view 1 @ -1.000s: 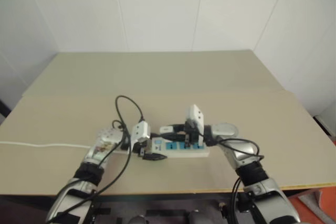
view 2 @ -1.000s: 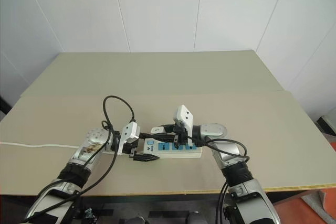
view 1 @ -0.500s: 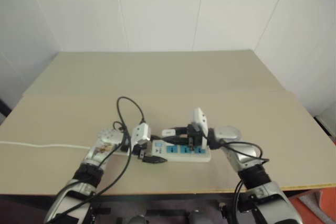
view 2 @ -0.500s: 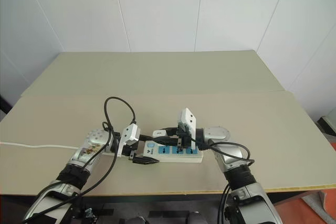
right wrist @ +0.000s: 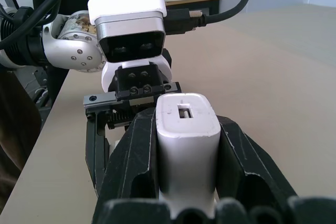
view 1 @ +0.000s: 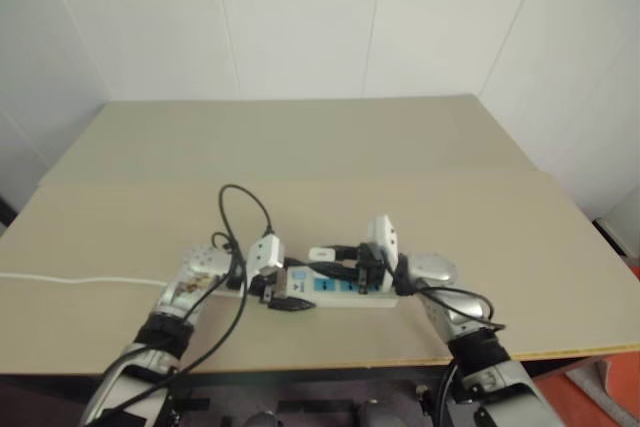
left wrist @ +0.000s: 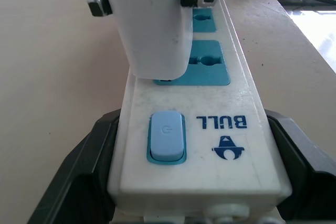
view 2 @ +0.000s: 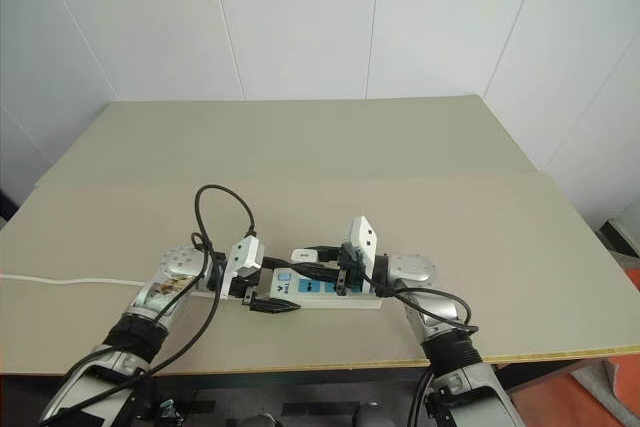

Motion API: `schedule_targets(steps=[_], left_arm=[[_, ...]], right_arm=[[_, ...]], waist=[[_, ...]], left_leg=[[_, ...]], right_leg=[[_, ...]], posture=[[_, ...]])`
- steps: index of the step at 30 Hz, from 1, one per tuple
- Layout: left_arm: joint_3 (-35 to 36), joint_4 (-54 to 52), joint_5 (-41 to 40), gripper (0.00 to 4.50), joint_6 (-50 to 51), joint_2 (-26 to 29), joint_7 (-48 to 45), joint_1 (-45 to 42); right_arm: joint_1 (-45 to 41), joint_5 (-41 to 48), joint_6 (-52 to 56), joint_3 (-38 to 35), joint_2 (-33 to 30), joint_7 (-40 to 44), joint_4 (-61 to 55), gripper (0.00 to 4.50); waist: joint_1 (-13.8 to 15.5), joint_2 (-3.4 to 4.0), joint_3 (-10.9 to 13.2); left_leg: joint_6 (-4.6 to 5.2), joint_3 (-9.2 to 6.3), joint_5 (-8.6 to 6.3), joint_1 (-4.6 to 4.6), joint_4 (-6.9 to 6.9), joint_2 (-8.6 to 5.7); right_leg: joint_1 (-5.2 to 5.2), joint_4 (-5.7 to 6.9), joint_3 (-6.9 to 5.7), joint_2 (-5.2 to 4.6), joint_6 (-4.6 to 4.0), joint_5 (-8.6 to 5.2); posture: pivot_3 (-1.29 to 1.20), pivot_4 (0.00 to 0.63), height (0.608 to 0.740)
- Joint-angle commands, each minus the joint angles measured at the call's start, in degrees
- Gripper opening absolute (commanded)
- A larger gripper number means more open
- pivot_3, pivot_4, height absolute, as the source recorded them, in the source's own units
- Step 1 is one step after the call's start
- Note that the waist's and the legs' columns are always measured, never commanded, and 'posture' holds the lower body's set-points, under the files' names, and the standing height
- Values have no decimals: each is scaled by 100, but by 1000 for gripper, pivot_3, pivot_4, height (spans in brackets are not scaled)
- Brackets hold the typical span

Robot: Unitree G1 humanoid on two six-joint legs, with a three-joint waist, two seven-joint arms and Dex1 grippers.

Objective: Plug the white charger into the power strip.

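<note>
My left claw clamps the long white plastic power strip; my right grips the small white cube charger, seated over socket 1, insertion depth unclear.

I'm looking down on a beige table that stretches toward twelve o'clock, where it meets a white panelled wall with thin vertical seams. A faint seam crosses the tabletop from nine to three o'clock. At three o'clock a second white wall angles away. Down at five o'clock I catch a patch of orange floor. Light is even and soft.
</note>
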Motion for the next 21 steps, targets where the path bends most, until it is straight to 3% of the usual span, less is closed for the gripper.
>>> schedule_targets(steps=[1,13,21], left_arm=[[-38,27,126,3309,115,298,-69,179],[-63,-158,106,3309,187,294,4,314],[-59,-390,70,3309,258,413,41,502]], right_arm=[[14,2,-77,-341,-229,-69,121,1173],[41,-116,-240,-141,-101,22,353,1173],[231,-266,-469,-248,-607,224,700,1173]], waist=[[0,0,0],[-10,0,0],[6,0,-1]], left_leg=[[0,0,0,0,0,0],[0,1,0,2,-2,1],[0,3,0,7,-3,1]], right_leg=[[0,0,0,0,0,0],[0,0,1,1,-1,-1],[5,-3,2,0,-1,-1]], posture=[[0,150,740],[0,150,740],[0,150,740]])
